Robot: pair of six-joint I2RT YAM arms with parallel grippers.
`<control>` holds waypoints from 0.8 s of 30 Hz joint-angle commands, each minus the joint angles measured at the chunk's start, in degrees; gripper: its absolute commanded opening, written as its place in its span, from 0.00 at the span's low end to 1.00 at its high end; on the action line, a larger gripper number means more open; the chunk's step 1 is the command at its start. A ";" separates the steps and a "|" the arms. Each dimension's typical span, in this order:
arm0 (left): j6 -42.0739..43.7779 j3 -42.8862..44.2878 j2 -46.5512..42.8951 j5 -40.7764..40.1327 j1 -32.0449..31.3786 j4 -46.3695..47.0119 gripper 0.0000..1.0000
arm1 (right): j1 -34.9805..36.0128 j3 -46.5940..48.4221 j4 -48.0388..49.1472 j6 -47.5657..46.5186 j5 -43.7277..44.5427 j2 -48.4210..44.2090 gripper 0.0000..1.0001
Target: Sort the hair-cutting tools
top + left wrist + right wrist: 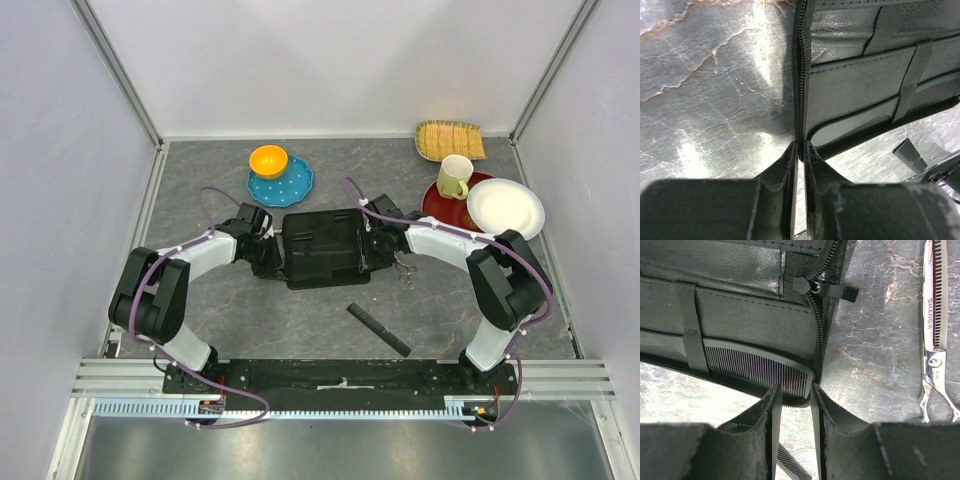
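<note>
Evidently both arms are there to pin the open case [322, 248] flat, one at each side, so its pockets lie open to reach. The L gripper [800, 150] is clenched on the case's zip rim: the zipper tape runs straight into the slit btw. its fingers [780, 170], w/ almost no gap. The R gripper [796, 390] has its fingers [765, 410] parted, w/ bare table [880, 365] showing through the gap. The opposite rim and zip sit right at its tips, but whether the pads touch it can't be told. Just beyond the R fingertips one comb [755, 367] lies inside the case, tucked under a strap [690, 315], prob. its sorted place. A pair of scissors [932, 315], toothed blade, lies on the table outside the case, off to the side of the R fingers and apart from the rim. The loose comb [378, 328] lies on the table nearer the arm bases, well clear of both grippers. A second pair of scissors isn't made out. Sorting looks partly done: the loose comb and scissors are left to place, and one gripper would have to let go of the case to fetch them.
</note>
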 commanded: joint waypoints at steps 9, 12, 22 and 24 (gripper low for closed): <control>-0.94 -0.22 -0.73 1.49 -0.23 0.87 0.14 | 0.23 1.06 3.27 -0.09 -1.27 2.32 0.34; -1.03 -0.31 -0.74 1.76 -0.31 1.31 0.15 | 0.84 0.89 4.32 0.26 -3.20 2.23 0.32; -0.24 1.53 -4.42 -4.13 -0.23 -1.67 0.28 | 0.76 3.51 -2.51 -1.14 4.95 -3.74 0.53; 0.81 3.02 -6.35 -4.74 -0.14 -2.64 0.34 | 0.76 3.87 -3.58 -3.51 4.61 -6.73 0.60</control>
